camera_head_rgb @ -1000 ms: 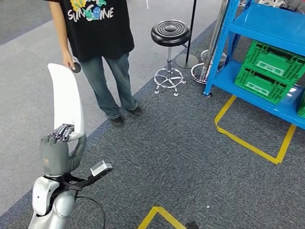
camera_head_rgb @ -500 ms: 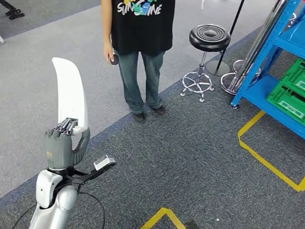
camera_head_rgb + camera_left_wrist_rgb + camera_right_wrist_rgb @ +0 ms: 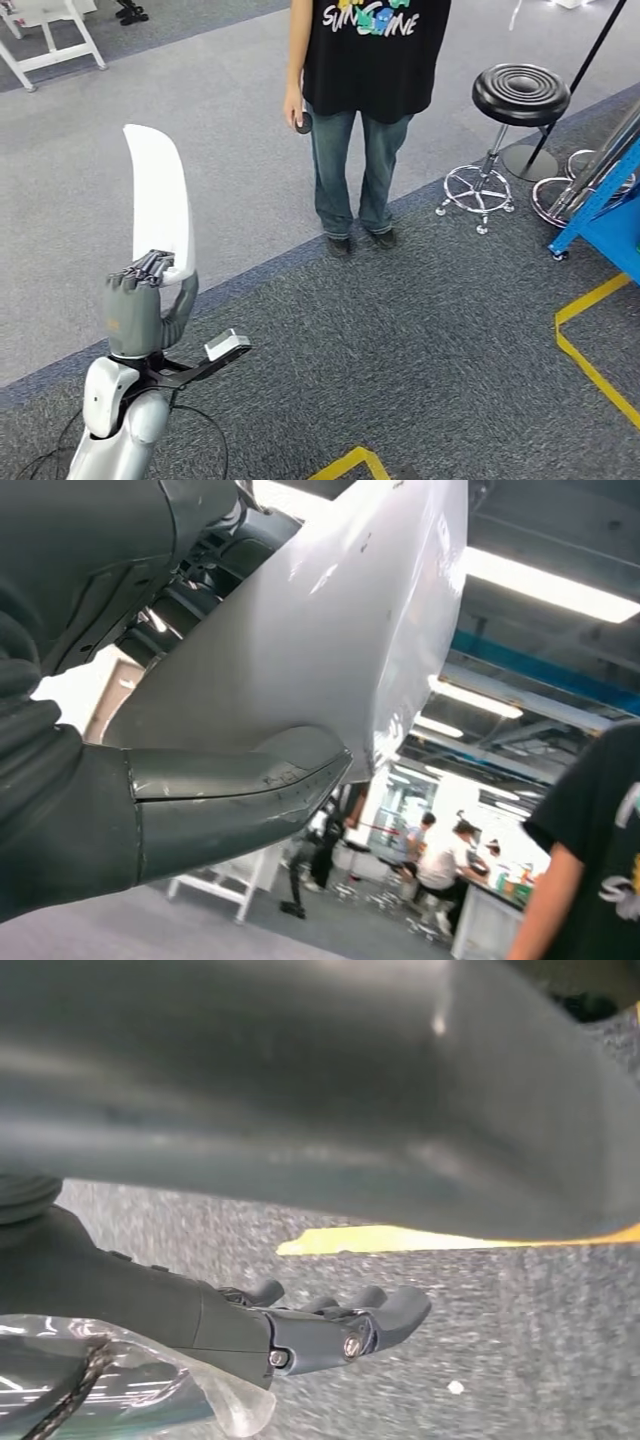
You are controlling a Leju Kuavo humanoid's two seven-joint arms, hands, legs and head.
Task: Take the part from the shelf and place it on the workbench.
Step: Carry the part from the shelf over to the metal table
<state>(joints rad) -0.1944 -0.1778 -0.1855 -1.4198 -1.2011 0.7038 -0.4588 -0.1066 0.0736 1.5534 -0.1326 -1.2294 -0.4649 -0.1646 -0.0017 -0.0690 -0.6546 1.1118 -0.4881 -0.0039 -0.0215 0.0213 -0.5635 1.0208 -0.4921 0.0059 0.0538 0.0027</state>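
Open carpet lay ahead of left hand (image 3: 134, 312). Person (image 3: 362, 120) stood ahead, stool (image 3: 504, 120) and blue shelf (image 3: 615, 215) to the right.

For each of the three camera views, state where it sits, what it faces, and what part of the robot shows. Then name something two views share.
Head view: high on the body, looking down at carpet, a person, a stool; left hand holds the white part.
Left wrist view: behind the left hand, looking up past the part toward ceiling lights.
Right wrist view: behind the right hand, facing carpet and yellow tape.
Shared: head and left wrist views show the part.
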